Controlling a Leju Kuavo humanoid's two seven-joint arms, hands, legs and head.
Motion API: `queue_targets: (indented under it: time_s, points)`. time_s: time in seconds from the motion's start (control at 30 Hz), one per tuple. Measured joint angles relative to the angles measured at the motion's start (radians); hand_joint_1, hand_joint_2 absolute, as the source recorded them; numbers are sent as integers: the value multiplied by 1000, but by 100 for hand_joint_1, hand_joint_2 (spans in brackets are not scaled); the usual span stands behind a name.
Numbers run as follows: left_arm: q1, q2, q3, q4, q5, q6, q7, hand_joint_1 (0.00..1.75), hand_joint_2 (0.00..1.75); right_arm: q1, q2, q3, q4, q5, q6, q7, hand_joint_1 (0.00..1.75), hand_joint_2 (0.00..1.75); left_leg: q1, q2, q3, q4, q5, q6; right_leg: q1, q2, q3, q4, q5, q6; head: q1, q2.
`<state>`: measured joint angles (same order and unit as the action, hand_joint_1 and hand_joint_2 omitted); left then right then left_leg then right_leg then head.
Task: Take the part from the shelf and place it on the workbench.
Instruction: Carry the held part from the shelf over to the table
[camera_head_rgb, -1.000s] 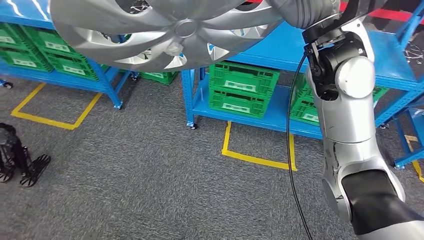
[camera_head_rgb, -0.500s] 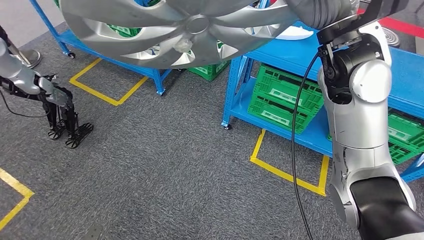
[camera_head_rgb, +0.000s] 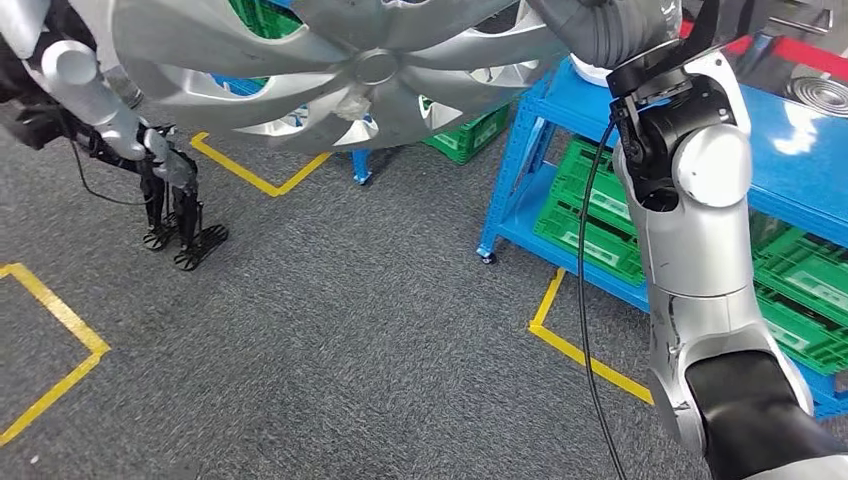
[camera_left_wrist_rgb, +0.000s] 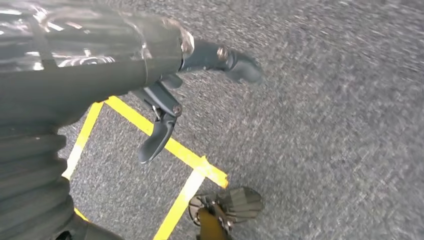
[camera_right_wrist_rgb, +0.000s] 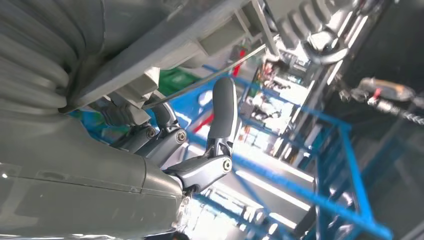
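While our right robot hand (camera_right_wrist_rgb: 200, 145) grips the silver wheel cover (camera_head_rgb: 340, 70) in front of us, our left robot hand (camera_left_wrist_rgb: 200, 85) hangs with fingers spread, holding nothing.

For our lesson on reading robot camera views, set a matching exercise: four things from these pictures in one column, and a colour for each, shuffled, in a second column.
Things:
1. wheel cover
2. shelf frame
3. crates
4. floor tape

Colours:
A. green
B. yellow
C. silver
D. blue

Pairs: 1-C, 2-D, 3-A, 4-B
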<state>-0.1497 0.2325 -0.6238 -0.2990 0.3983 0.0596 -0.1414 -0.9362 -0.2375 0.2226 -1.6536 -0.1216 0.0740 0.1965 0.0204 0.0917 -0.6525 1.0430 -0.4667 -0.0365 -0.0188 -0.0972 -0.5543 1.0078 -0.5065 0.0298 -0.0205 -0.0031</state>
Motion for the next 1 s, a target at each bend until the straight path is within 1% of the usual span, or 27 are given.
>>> queue_targets:
  time_s: [0.07,0.1,0.13,0.2,0.23,0.27,0.3,0.33,0.37,0.43,0.47,0.5,0.53,0.57,0.6,0.63,0.67,0.7,0.73,0.77,0.8,0.83,0.87,0.9,0.93,0.97,1.0]
  points:
    - [1,-2,0,1,0,1,-6,0,175,-2,4,0,1,0,0,0,175,175,-2,-24,-5,1,2,19,-4,-6,2,0,-7,7,9,0]
    - [0,-3,-1,1,0,1,-8,0,175,-2,5,0,1,0,0,0,175,175,-2,-37,-6,1,4,26,-7,8,-2,16,-24,9,13,0]
    - [-2,-3,-1,1,0,1,-9,0,175,-2,6,0,1,0,0,0,175,175,-2,-49,-6,0,6,31,-8,30,-16,52,-51,9,20,0]
    - [-6,-4,-1,2,0,1,-10,0,175,-3,7,-1,3,1,0,1,175,175,-6,-74,-7,0,9,39,-3,76,-66,171,-117,3,35,0]
    - [-7,-4,-1,2,0,1,-12,0,175,-2,8,-1,4,2,0,1,175,175,-9,-87,-8,0,10,42,1,85,-93,231,-140,-2,42,0]
    - [-7,-6,-1,3,0,2,-15,0,175,-1,8,-1,6,2,0,1,175,175,-13,-102,-8,0,11,44,5,90,-111,266,-144,-9,46,0]
    - [-6,-8,-1,4,0,3,-21,0,175,1,9,-1,7,3,0,1,175,175,-18,-116,-7,0,12,47,9,93,-115,269,-131,-17,49,0]
    - [-6,-10,-1,5,0,5,-26,0,175,2,9,-1,8,3,1,1,175,175,-22,-131,-6,0,13,49,14,99,-104,238,-101,-27,52,0]
    - [-5,-13,-1,5,0,6,-31,0,175,3,9,-1,8,3,1,0,175,175,-25,-145,-6,0,14,51,20,114,-82,180,-61,-40,53,0]
    - [-5,-22,-1,7,0,8,-36,0,175,-1,9,-1,8,3,1,0,175,175,-27,-170,-9,-1,19,51,27,152,-37,72,-8,-62,50,0]
    - [-6,-26,-1,7,0,8,-37,0,175,-4,9,-2,7,3,0,0,175,175,-24,-181,-13,-2,23,48,29,164,-24,41,1,-69,48,0]
    - [-6,-28,-1,8,0,8,-38,0,175,-6,9,-2,7,3,0,-1,175,175,-21,-192,-17,-4,27,44,31,165,-18,28,0,-71,48,0]
    - [-5,-29,-1,9,0,8,-40,0,175,-8,9,-1,7,3,0,-1,175,175,-18,-204,-20,-6,32,38,34,154,-14,16,2,-71,50,0]
    - [-4,-29,-2,10,0,8,-41,0,175,-8,10,-1,7,3,0,-1,175,175,-18,-202,-23,-7,33,35,32,141,-7,2,5,-70,53,0]
    - [-2,-30,-2,11,0,8,-43,0,175,-8,10,-1,7,3,1,-1,175,175,-21,-180,-28,-1,27,31,30,128,1,-14,10,-67,52,0]
    - [-2,-30,-3,12,0,8,-44,0,175,-9,11,0,7,3,1,-1,175,175,-24,-151,-41,22,9,26,26,114,8,-30,16,-65,48,0]
    - [-2,-30,-3,13,0,8,-45,0,175,-9,11,-1,7,3,1,-1,175,175,-23,-117,-61,64,-19,20,23,100,13,-39,21,-63,44,0]
    - [-3,-30,-3,14,0,8,-45,0,175,-9,11,-1,7,3,0,-1,175,175,-20,-95,-88,120,-50,12,22,88,14,-41,22,-63,38,0]
    - [-3,-31,-3,15,0,8,-45,0,175,-9,11,-1,7,3,0,-1,175,175,-12,-90,-115,179,-75,5,20,76,14,-41,22,-62,33,0]
    - [-3,-32,-3,17,0,8,-45,0,175,-7,11,-1,7,3,0,-1,175,175,-3,-89,-133,219,-86,-3,17,63,14,-39,20,-59,28,0]
    - [-2,-33,-3,18,0,8,-46,0,175,-4,10,0,8,3,0,-1,175,175,4,-86,-136,229,-81,-10,13,51,14,-36,18,-54,24,0]
    - [-2,-33,-4,19,0,8,-46,0,175,-2,10,0,8,3,0,-1,175,175,10,-79,-119,203,-59,-19,8,40,14,-31,13,-47,20,0]
    - [-2,-34,-4,20,0,8,-47,0,175,-1,10,0,7,3,0,-1,175,175,15,-61,-86,147,-29,-28,3,28,14,-22,6,-37,18,0]
    - [-2,-35,-4,21,0,8,-48,0,175,-1,10,0,7,3,0,-1,175,175,15,-29,-55,94,-11,-36,1,18,13,-12,-2,-26,12,0]
    - [-3,-36,-4,22,0,8,-49,0,175,-3,10,-1,7,3,0,-1,175,175,13,-1,-31,50,2,-35,1,9,11,-1,-11,-16,8,0]
    - [-3,-37,-4,23,0,8,-50,0,175,-4,10,-1,6,3,0,-1,175,175,10,21,-20,29,3,-27,3,2,10,8,-18,-8,8,0]
    - [-3,-37,-4,24,0,9,-51,0,175,-4,12,0,5,3,0,0,175,175,5,28,-22,27,-3,-14,7,-5,9,11,-21,-3,9,0]
